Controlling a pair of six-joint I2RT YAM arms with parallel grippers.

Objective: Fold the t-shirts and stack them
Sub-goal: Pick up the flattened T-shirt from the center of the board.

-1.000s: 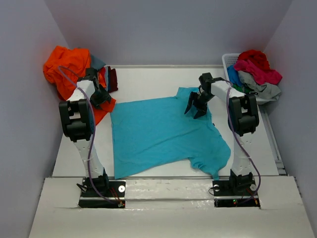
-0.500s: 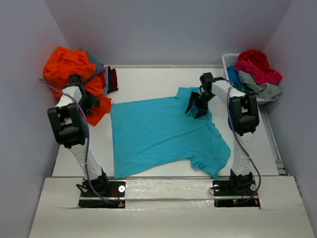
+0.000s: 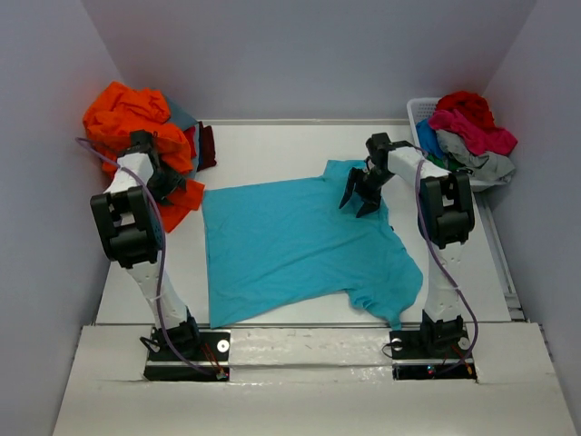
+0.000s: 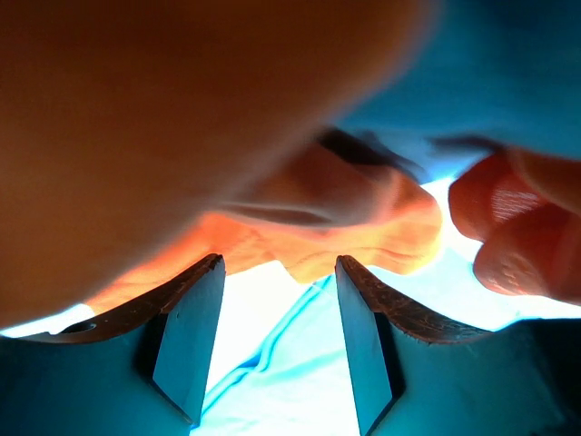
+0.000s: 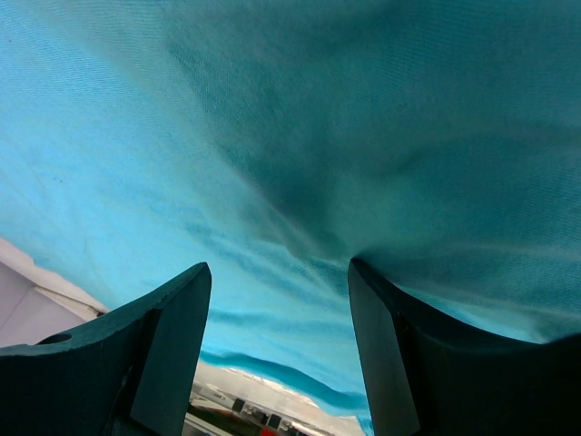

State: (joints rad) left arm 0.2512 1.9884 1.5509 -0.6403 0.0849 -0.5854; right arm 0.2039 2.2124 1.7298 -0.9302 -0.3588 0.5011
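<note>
Turquoise t-shirt: spread flat mid-table, soft knit, shallow wrinkles, one sleeve trailing toward the near right edge. Right gripper hovers over its far right part, fingers wide apart, holding nothing. Orange t-shirt: crumpled heap at far left. Left gripper is against its folds, fingers parted, not clamped. Red shirt and pink shirt are piled in the white slatted basket, far right.
</note>
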